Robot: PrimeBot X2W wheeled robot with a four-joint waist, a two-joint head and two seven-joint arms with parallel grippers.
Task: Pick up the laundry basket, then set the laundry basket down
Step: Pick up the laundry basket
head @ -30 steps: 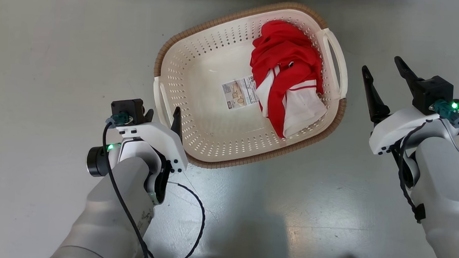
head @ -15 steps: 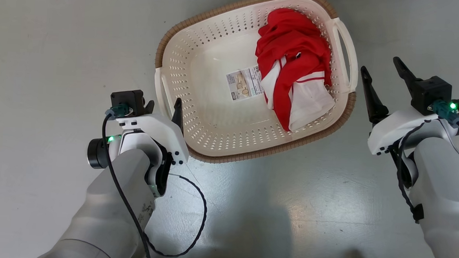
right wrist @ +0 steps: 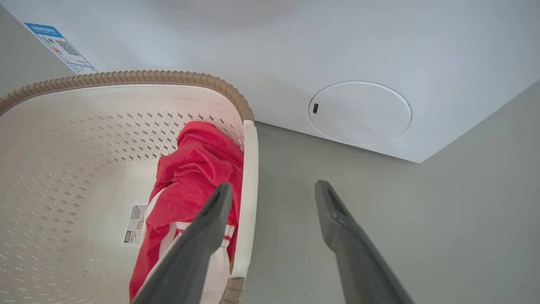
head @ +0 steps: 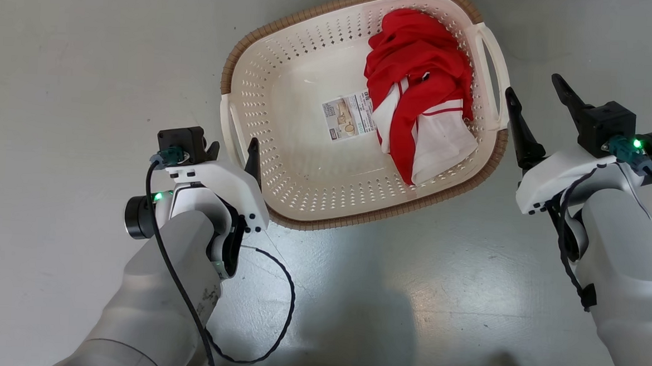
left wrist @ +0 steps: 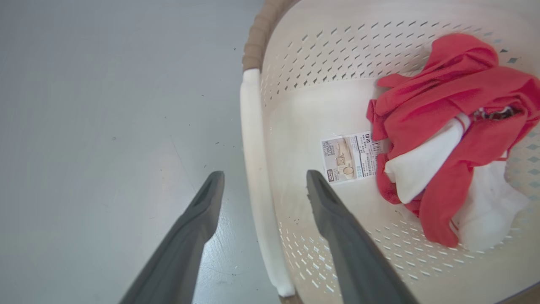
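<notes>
Two pincers: I have both spread wide, neither holding anything, one at each short end of the laundry basket [head: 305, 148] so the lift can come up level.
Left pincer [left wrist: 263, 185]: at 8 o'clock of the basket; its fingers straddle the left handle [left wrist: 257, 177], one over the floor [head: 86, 81], one inside the wall, ready to close on the bar.
Right pincer [right wrist: 272, 194]: at 3 o'clock; in its wrist view the right handle [right wrist: 247, 190] lies between the fingers, though from the head view I judge it not as deep as the left.
Basket: on the floor, angled, far rim near the white appliance [right wrist: 358, 63] at 12 o'clock.
Load: red-and-white garment [head: 419, 110] heaped toward the right end, beside the paper label [head: 349, 117]; I expect that side to weigh more.
</notes>
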